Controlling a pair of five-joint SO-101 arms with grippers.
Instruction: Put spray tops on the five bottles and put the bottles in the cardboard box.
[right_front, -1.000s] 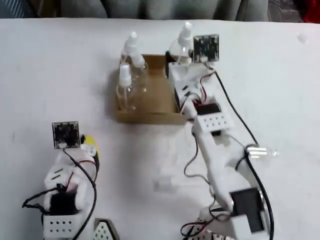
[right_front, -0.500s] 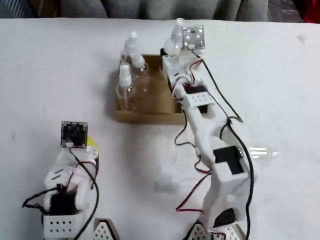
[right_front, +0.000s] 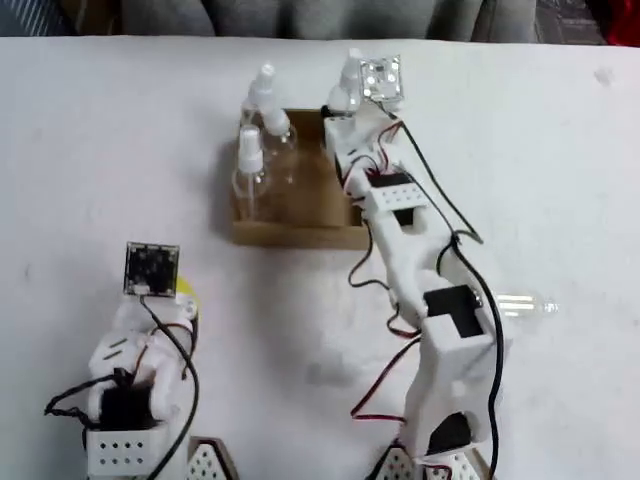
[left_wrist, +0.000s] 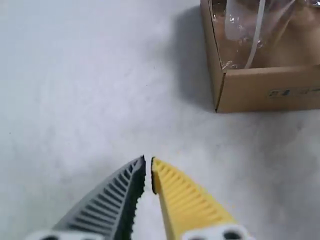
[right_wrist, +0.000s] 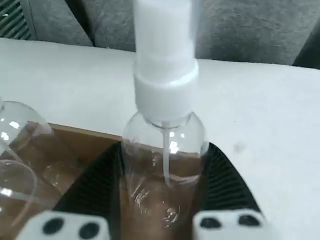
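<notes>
Cardboard sits at the middle of your white bench (right_front: 100, 130), and everything else is spread to either side of it.

Your left gripper (left_wrist: 148, 170) is near the bench's front left corner. Its grey and yellow fingers are closed tip to tip, with nothing between them. It points over bare bench, with the near left corner of the box (right_front: 300, 235) ahead of it and well apart.

The box lies open about halfway along the bench, closer to the far edge than to the front. Three clear bottles stand upright in its left part, the far bottle (right_front: 272, 125), the middle bottle and the near bottle (right_front: 250, 185). Each has a white spray top.

Your right gripper (right_wrist: 165, 150) is at the box's far right corner. Its black fingers (right_wrist: 95, 195) are closed on the sides of a fourth bottle (right_wrist: 165, 170), which is upright and carries its own spray top (right_wrist: 165, 75). You cannot tell whether its base rests on the box floor.

A fifth bottle (right_front: 525, 305) lies on its side beyond your right arm (right_front: 440, 330), towards the right edge and well apart from the box. You cannot make out whether it has a top.
</notes>
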